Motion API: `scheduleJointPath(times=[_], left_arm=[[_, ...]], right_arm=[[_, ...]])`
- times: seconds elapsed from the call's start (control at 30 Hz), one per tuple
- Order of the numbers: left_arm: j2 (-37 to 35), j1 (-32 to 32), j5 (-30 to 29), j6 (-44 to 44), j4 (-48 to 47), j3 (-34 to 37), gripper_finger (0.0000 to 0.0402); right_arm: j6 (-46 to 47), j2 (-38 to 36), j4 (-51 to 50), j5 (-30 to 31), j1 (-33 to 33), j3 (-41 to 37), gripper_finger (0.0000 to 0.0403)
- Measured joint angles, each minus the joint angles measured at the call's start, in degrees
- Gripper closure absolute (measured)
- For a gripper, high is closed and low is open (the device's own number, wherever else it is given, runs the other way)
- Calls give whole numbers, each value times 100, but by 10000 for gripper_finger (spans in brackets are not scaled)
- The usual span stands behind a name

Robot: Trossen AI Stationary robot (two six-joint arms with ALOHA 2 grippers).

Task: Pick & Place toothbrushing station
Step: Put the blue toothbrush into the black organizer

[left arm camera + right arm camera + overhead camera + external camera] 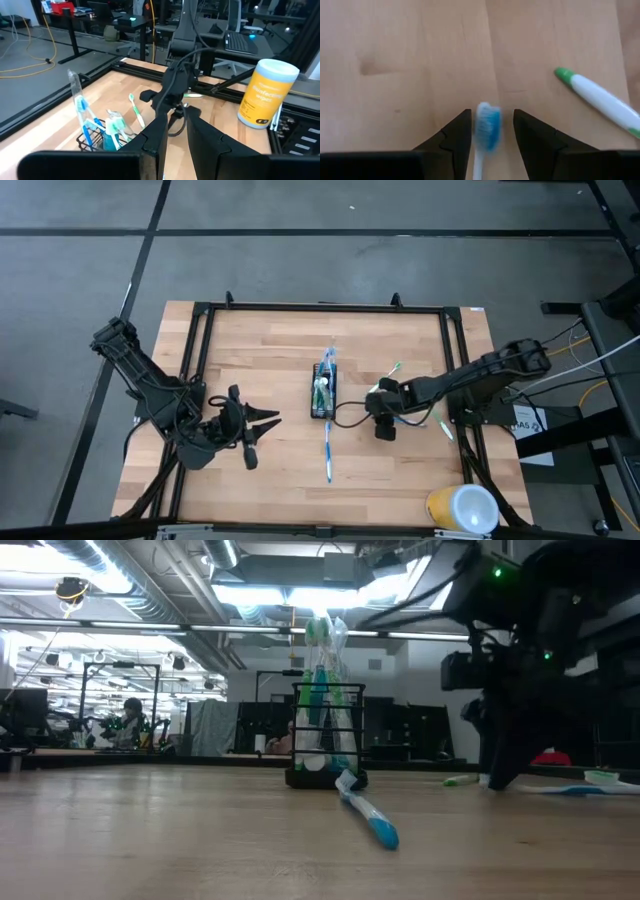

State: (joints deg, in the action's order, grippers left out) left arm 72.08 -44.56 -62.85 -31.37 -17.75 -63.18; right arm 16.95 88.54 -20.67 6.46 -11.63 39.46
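While the black mesh holder (323, 392) stands upright at the centre of the counter (270, 345) with several brushes and a blue tube already in it, the job is judged only partly done. One blue-white toothbrush (328, 450) lies flat on the boards at 6 o'clock from the holder, just beside it and unheld. A green-white toothbrush (600, 101) lies at 3 o'clock from the holder, near the right arm.

At 3 o'clock of the holder, the right end effector (489, 131) is lowered to the boards with its jaws set apart on either side of the bristle end of another blue-white toothbrush (486, 127); no contact with that brush is visible, so it is not taken as gripped. The left end effector (258, 420) waits at 9 o'clock from the holder, well apart from it, its jaws narrow and holding nothing. A yellow-and-white wipes canister (463, 507) lies at 5 o'clock, on the counter's edge.

At least three brushes are judged left to be placed.
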Motion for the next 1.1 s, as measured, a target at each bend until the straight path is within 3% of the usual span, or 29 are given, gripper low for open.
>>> scheduleJointPath(times=[0.23,0.43,0.6,0.93,1.1], left_arm=[[0,-10,1,-42,18,0,335],[0,-11,0,-42,41,0,335],[0,-9,-2,-42,39,0,335],[0,18,-54,-44,43,0,335],[0,39,-66,-87,41,0,335]], right_arm=[[-94,226,47,-42,-49,26,265],[-275,148,169,-45,-216,10,376],[-109,66,269,34,-362,29,388],[-460,-606,454,1859,-617,1283,388],[-1590,-969,1359,3078,-563,2051,388]])
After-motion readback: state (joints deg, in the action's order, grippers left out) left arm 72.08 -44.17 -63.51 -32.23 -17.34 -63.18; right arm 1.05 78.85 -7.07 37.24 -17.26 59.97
